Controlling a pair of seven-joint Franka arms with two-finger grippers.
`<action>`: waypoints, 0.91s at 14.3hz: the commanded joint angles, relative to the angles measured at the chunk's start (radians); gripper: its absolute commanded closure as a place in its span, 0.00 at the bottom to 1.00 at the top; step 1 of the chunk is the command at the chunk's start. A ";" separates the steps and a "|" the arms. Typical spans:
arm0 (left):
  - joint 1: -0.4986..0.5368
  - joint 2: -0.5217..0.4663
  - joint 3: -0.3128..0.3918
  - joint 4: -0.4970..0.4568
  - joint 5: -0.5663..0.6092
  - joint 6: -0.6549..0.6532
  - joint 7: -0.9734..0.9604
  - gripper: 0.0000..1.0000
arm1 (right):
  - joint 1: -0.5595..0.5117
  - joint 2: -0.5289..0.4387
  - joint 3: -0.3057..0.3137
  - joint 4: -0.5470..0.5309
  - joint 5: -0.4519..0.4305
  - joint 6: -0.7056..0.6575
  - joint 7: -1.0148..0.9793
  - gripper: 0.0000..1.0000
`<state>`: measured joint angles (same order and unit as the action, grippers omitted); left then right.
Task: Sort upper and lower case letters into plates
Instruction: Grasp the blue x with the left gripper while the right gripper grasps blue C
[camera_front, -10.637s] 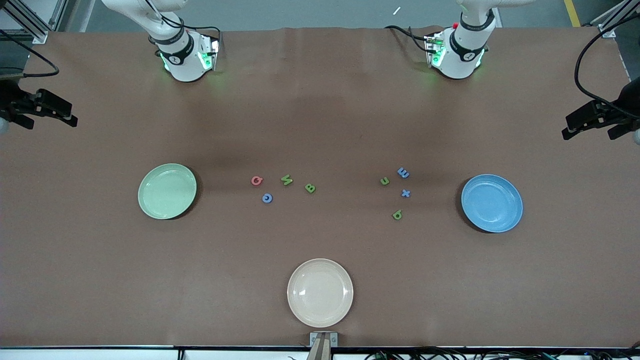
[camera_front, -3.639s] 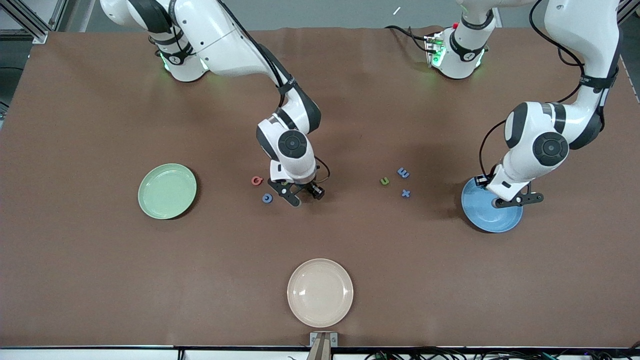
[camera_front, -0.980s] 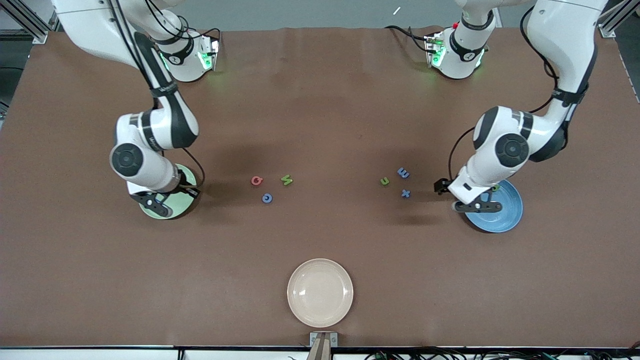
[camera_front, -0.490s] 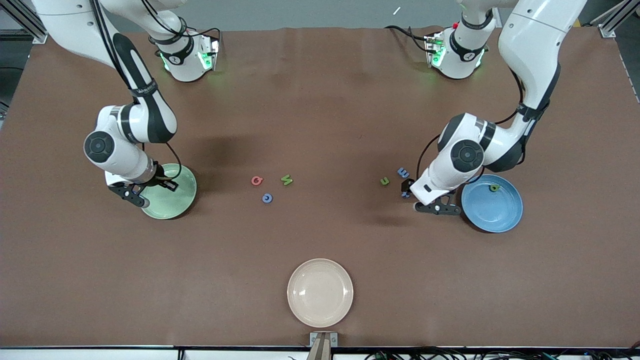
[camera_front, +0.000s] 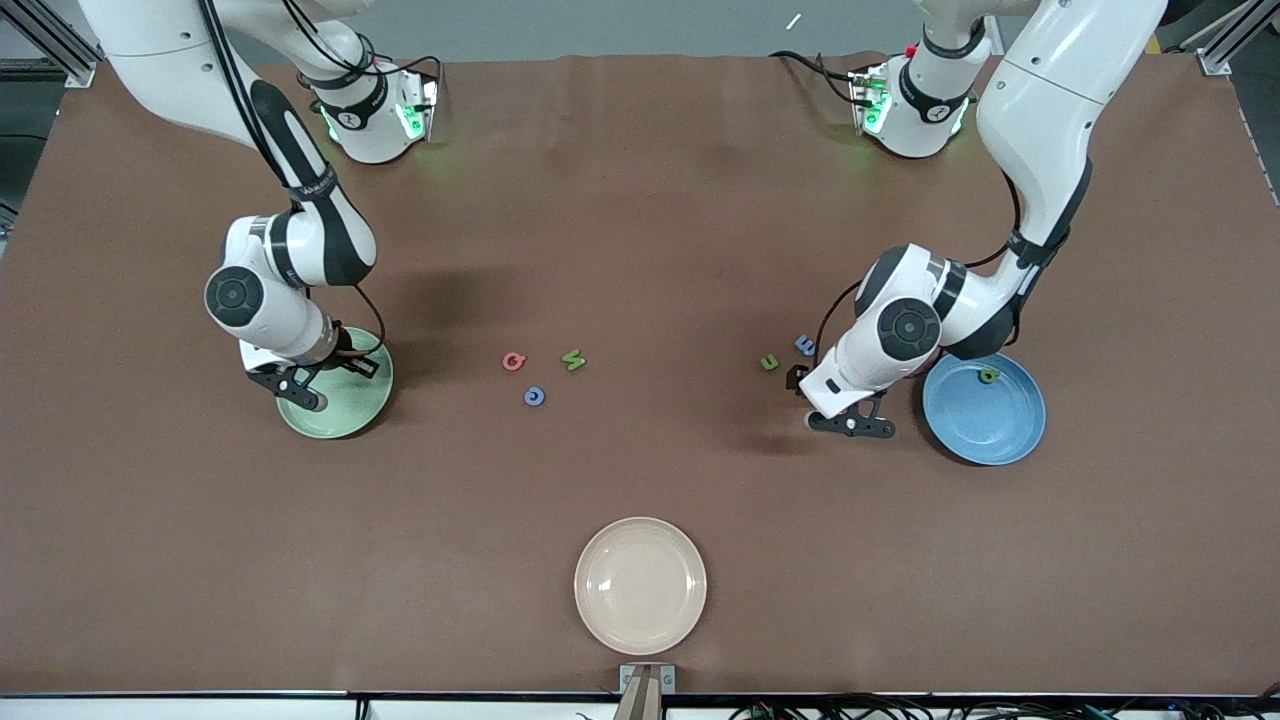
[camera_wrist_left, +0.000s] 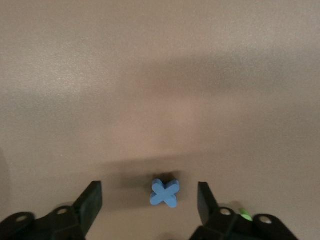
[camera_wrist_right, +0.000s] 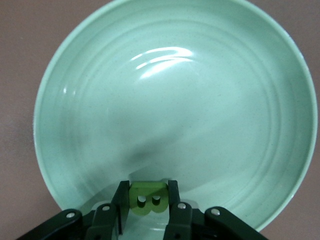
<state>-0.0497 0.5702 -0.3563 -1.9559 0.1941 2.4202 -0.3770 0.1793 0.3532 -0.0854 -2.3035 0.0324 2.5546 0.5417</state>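
Since half a second ago: left gripper (camera_front: 835, 410) shifted off toward the middle of the frame, away from the blue plate (camera_front: 984, 407), now low over the blue x (camera_wrist_left: 164, 192) on the brown surface (camera_front: 640, 230) — jaws apart, straddling the letter without touching it in the left wrist view. Right gripper (camera_front: 312, 381) swung back over the pale green plate (camera_front: 350, 410) at centre-left of the front view, jaws clamped on the green B (camera_wrist_right: 147, 197), held above the plate's inner wall. In the blue plate at centre-right, one green letter (camera_front: 989, 375) near the upper rim. Just above the left gripper in the front view, a blue E (camera_front: 805, 345) and a green lowercase letter (camera_front: 769, 362) beside it. Around frame centre, a small cluster — red letter (camera_front: 513, 361), green M (camera_front: 573, 359) beside it, blue letter (camera_front: 535, 396) lower and nearer the camera. At bottom centre, a cream plate (camera_front: 640, 585) holding nothing.
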 joint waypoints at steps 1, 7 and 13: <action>-0.012 0.014 0.002 0.014 0.046 0.004 -0.013 0.28 | 0.000 -0.003 0.001 -0.011 -0.002 0.007 0.009 0.00; -0.013 0.031 0.000 0.015 0.088 0.004 -0.022 0.38 | -0.007 -0.089 -0.001 0.157 -0.008 -0.367 -0.042 0.00; -0.025 0.031 0.000 0.014 0.088 0.000 -0.023 0.43 | 0.146 -0.103 0.015 0.249 0.116 -0.391 0.323 0.00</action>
<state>-0.0592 0.5951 -0.3568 -1.9541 0.2565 2.4212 -0.3778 0.2588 0.2419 -0.0729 -2.0578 0.1188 2.1160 0.7201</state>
